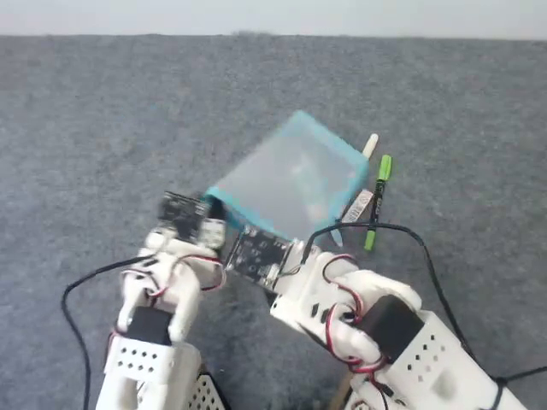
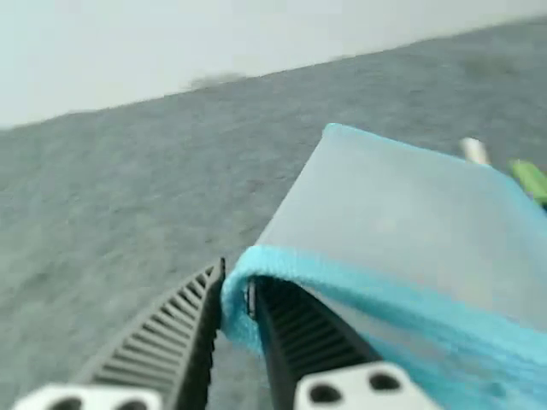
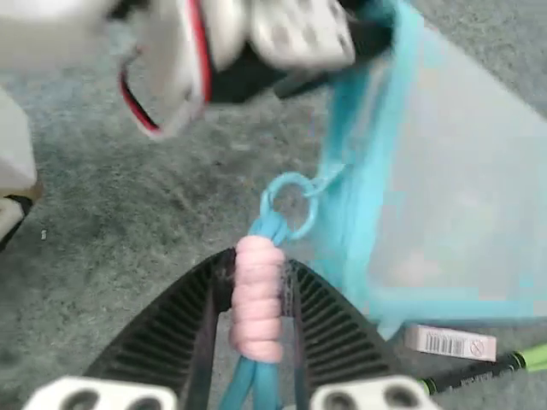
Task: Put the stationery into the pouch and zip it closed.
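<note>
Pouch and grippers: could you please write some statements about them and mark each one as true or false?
1. The left gripper is shut on the blue edge of the pouch. True.
2. The right gripper is open and holds nothing. False: it is shut on the pink zip pull.
3. The green pen lies inside the pouch. False: it lies on the table beside it.
4. The eraser lies outside the pouch. True.

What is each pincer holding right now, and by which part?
Left pincer: the pouch, by its blue-trimmed corner. Right pincer: the pouch's pink zipper pull.
</note>
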Robot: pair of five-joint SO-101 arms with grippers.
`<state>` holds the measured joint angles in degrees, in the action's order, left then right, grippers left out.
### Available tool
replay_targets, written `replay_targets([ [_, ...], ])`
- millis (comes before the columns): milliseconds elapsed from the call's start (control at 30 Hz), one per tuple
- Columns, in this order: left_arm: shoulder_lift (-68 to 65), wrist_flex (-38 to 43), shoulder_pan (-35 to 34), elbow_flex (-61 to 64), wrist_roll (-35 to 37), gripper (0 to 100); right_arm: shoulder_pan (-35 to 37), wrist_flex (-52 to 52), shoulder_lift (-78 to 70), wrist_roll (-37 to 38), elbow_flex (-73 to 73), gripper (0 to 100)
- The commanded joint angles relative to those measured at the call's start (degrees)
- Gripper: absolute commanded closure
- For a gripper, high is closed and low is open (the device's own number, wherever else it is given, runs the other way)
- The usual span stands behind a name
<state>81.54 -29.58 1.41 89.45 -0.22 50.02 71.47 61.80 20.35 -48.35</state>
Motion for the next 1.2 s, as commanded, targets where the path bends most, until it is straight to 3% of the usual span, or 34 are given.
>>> replay_targets([
  [0,0.79,-3.87,-7.82,-4.88,2.2,99,-3.82,-0.31,1.45,-0.26,0.44,99.3],
  [133,0.79,-9.76,-9.58,-6.29,3.43,99,-6.46,-0.31,1.45,-0.53,0.44,99.3],
  [400,0.79,-13.45,-13.1,-6.73,1.67,99,-12.0,-0.22,1.45,-0.53,0.44,99.3],
  [733,0.79,-17.67,-15.74,-8.48,-0.7,99,-11.74,0.4,1.45,-0.09,0.35,99.1],
  [800,0.79,-17.67,-15.47,-8.48,-0.7,99,-8.57,1.63,2.07,0.53,0.35,93.9],
  [900,0.79,-17.58,-15.47,-8.48,-0.62,99,-2.42,2.68,2.07,1.93,0.35,76.0],
  [967,0.79,-17.58,-15.47,-8.31,-0.53,99,-2.15,2.07,2.07,1.58,0.35,65.5],
  [1067,0.79,-17.14,-15.56,-8.13,0.7,99,-6.29,0.75,1.36,-1.05,0.53,57.4],
  [1167,0.7,-16.44,-15.74,-7.52,0.88,99,-17.27,-0.75,-1.01,-4.4,0.97,56.4],
])
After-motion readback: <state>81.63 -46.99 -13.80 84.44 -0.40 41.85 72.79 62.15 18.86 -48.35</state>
